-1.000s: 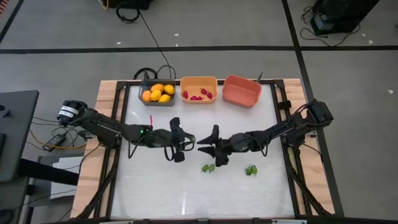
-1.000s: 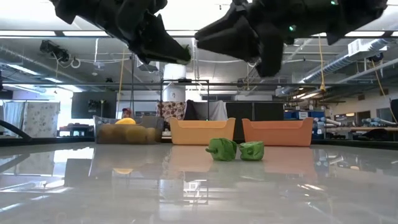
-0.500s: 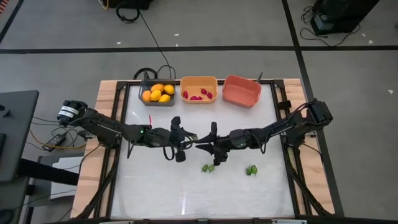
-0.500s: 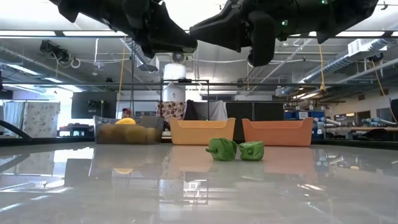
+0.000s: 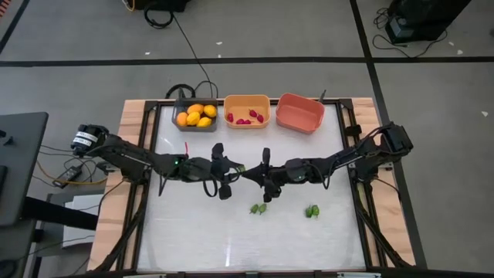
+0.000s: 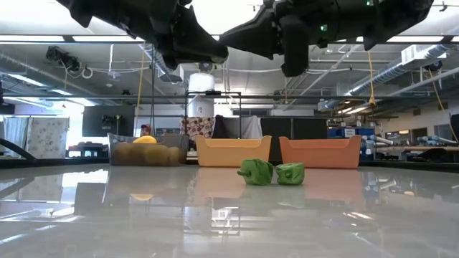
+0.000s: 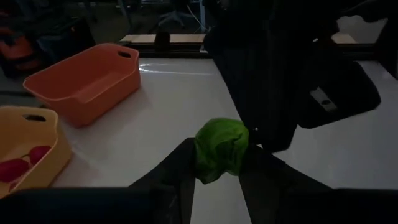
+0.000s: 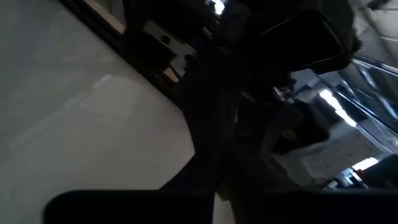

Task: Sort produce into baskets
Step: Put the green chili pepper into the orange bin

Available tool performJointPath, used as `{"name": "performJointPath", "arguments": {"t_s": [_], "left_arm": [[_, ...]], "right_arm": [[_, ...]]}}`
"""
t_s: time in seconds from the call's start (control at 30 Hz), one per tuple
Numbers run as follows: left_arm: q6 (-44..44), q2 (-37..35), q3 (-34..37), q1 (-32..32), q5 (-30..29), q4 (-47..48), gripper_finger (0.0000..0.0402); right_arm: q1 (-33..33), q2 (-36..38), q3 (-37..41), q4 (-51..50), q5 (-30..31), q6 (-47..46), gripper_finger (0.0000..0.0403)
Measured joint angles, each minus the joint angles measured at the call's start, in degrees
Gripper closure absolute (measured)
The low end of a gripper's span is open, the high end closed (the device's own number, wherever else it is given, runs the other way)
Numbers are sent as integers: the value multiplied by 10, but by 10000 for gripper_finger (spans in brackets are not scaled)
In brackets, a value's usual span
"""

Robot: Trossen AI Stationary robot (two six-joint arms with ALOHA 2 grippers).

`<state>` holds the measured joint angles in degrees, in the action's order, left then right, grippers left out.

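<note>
White table (image 5: 193,232) from above: grey bin (image 5: 194,116) of yellow fruits, orange bin (image 5: 247,111) with red bits, empty salmon bin (image 5: 299,113) along the far edge; four green pieces (image 5: 258,208) lie loose. Wrist view: left gripper (image 7: 217,165) is clamped on a green piece (image 7: 221,149). Right gripper (image 5: 258,174) meets it mid-table, fingers unclear.

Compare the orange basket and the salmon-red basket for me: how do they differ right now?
The orange basket holds red pieces; the salmon-red basket holds nothing. The orange basket sits in the middle of the row, square to the table edge; the salmon-red basket is at the right end, turned slightly askew. Both are small rectangular bins of similar size at the far edge of the table.
</note>
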<state>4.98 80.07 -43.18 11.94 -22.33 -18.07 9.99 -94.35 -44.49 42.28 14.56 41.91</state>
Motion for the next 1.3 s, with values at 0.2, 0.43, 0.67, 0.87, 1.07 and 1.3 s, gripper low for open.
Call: {"name": "performJointPath", "arguments": {"t_s": [0.2,0.43,0.67,0.87,1.07,1.3], "left_arm": [[33,0,0,-1,-3,9,287],[76,0,-1,-3,6,17,249],[107,0,2,-11,9,69,182],[134,15,24,-10,7,72,158],[182,67,34,-11,13,66,159],[180,152,34,-11,71,-12,159]], "right_arm": [[20,0,0,20,97,19,394],[39,0,0,24,160,43,398],[49,0,0,22,315,91,400],[25,0,0,-28,381,126,400],[-30,0,1,-164,382,55,400],[-119,18,1,-276,399,-68,400]]}}
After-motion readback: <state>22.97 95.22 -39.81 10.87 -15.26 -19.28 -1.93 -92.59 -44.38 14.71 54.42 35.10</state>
